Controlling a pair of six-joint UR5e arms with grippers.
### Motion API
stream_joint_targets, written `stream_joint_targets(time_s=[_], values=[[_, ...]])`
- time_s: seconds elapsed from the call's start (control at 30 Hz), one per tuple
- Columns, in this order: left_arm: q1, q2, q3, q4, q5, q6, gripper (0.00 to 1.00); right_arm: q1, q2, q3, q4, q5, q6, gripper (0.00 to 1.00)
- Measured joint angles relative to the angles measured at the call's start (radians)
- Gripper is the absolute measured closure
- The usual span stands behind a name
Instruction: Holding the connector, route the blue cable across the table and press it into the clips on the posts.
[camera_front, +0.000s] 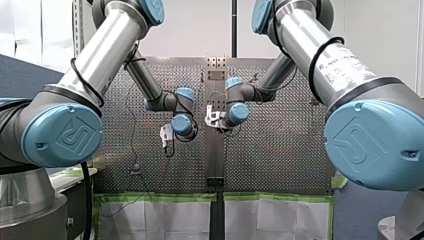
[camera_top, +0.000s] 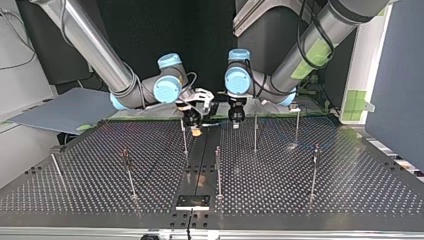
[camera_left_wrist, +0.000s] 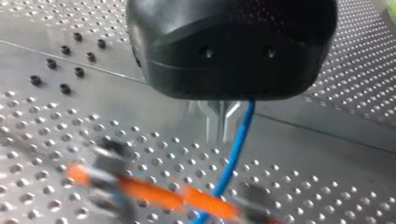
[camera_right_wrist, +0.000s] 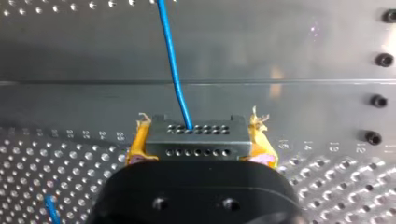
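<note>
In the right wrist view my right gripper is shut on the grey connector, a block with rows of holes held between yellow pads. The blue cable leaves the connector's face and runs ahead over the table. In the left wrist view my left gripper has its metal fingers together, and the blue cable comes out right beside them and slants down to the table. In the top view my right gripper and my left gripper hang close together at the far middle of the table.
Several thin posts stand on the perforated table, among them one post just under my right gripper, one at the middle and one below my left gripper. A blurred orange shape lies past the left fingers.
</note>
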Motion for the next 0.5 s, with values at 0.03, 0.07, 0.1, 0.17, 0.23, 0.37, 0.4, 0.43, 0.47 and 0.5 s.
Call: stream_joint_targets(time_s=[0.03, 0.07, 0.1, 0.17, 0.23, 0.37, 0.4, 0.43, 0.47, 0.5], values=[[0.0, 0.006, 0.0, -0.005, -0.004, 0.0, 1.0, -0.001, -0.004, -0.001, 0.006, 0.0, 0.0, 1.0], [-0.001, 0.014, 0.0, -0.013, -0.007, 0.0, 1.0, -0.003, -0.01, -0.003, 0.013, 0.0, 0.001, 1.0], [-0.002, 0.021, 0.0, -0.018, -0.009, 0.001, 1.0, -0.005, -0.018, -0.004, 0.021, 0.0, 0.002, 1.0], [-0.004, 0.037, 0.0, -0.029, -0.011, 0.001, 1.0, -0.01, -0.032, -0.005, 0.031, 0.0, 0.003, 1.0], [-0.006, 0.05, 0.0, -0.036, -0.012, 0.002, 1.0, -0.014, -0.048, -0.005, 0.039, 0.0, 0.005, 1.0], [-0.017, 0.086, -0.001, -0.06, -0.013, 0.006, 1.0, -0.022, -0.084, -0.006, 0.057, -0.001, 0.01, 1.0], [-0.02, 0.094, -0.001, -0.065, -0.013, 0.006, 1.0, -0.024, -0.095, -0.006, 0.065, -0.001, 0.011, 1.0], [-0.022, 0.102, -0.001, -0.07, -0.013, 0.007, 1.0, -0.025, -0.103, -0.006, 0.071, -0.001, 0.012, 1.0], [-0.025, 0.113, -0.001, -0.076, -0.013, 0.007, 1.0, -0.027, -0.111, -0.006, 0.078, -0.001, 0.013, 1.0], [-0.028, 0.122, -0.001, -0.08, -0.013, 0.007, 1.0, -0.028, -0.122, -0.006, 0.087, -0.001, 0.013, 1.0]])
